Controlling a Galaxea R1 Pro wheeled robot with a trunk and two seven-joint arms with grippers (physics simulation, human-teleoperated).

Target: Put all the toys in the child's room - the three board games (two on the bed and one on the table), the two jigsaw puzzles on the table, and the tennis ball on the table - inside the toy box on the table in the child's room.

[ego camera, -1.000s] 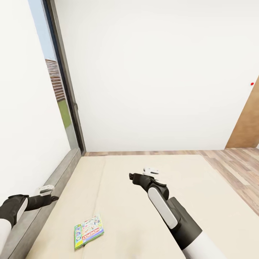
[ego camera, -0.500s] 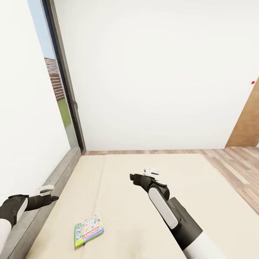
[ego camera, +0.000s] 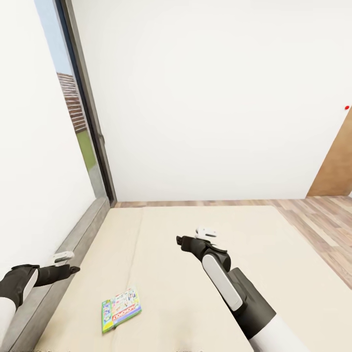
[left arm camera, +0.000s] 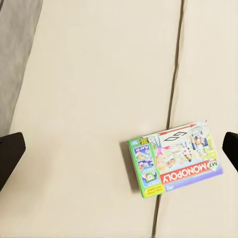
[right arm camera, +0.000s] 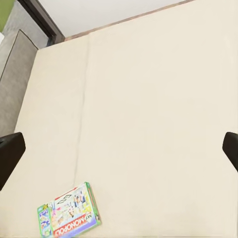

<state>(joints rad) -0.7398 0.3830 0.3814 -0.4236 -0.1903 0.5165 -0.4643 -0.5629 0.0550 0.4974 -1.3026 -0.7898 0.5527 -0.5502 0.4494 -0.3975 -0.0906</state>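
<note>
One board game (ego camera: 121,309), a flat box in green, blue and red print, lies flat on the beige mattress of the bed (ego camera: 274,244), close to its near edge. The left wrist view shows this board game (left arm camera: 173,158) lettered MONOPOLY, and the right wrist view shows the same board game (right arm camera: 68,213). My left gripper (ego camera: 73,268) hovers over the grey headboard (ego camera: 73,239), left of the game, with its fingers (left arm camera: 9,154) wide apart and nothing between them. My right gripper (ego camera: 180,240) hangs open above the middle of the mattress, beyond and to the right of the game.
A tall window with a dark frame (ego camera: 90,122) stands at the left behind the headboard. A plain white wall (ego camera: 210,98) closes the far side. Wooden floor (ego camera: 318,215) runs along the bed's right side, with a brown door (ego camera: 337,166) at the far right.
The whole picture has shifted slightly, so the camera has moved: the far edge of the bed and the floor line sit a little higher. Both arms and the board game hold their places.
</note>
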